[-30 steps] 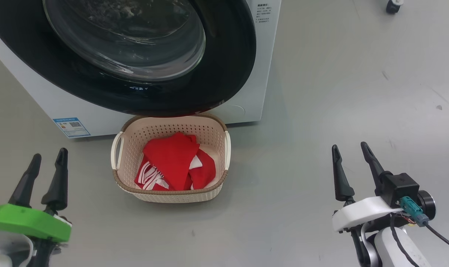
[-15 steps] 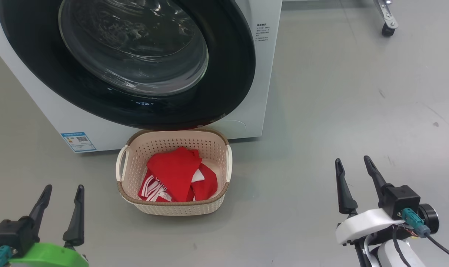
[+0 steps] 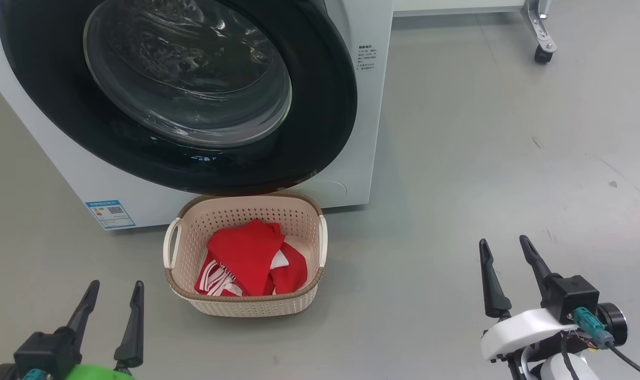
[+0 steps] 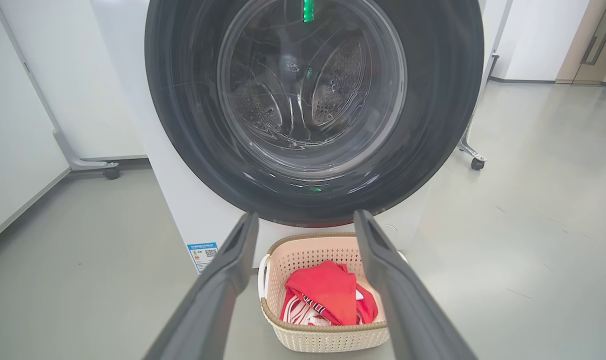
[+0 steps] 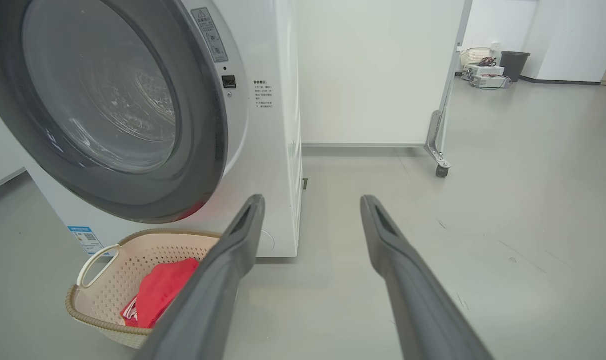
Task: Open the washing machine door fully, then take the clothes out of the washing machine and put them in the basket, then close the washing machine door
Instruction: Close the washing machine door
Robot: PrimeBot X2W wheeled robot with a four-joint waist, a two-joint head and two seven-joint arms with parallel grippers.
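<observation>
both the left gripper (image 3: pixel 116 285) and right gripper (image 3: pixel 502 240) hang empty, jaws apart; red clothes (image 3: pixel 243 253) lie in the basket (image 3: pixel 246 306), washing machine door (image 3: pixel 320 105) stands ajar: close it next.

Left pincer (image 3: pixel 116 286) green-based, right pincer (image 3: pixel 502 241) white-based

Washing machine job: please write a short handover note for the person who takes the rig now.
Left end effector: open, empty, left of the basket.
Right end effector: open, empty, over the floor.
Red clothes lie in the basket, before the washing machine.
Washing machine door stands ajar.
Done, apparently: clothes unloaded.
Left: close the door.
</observation>
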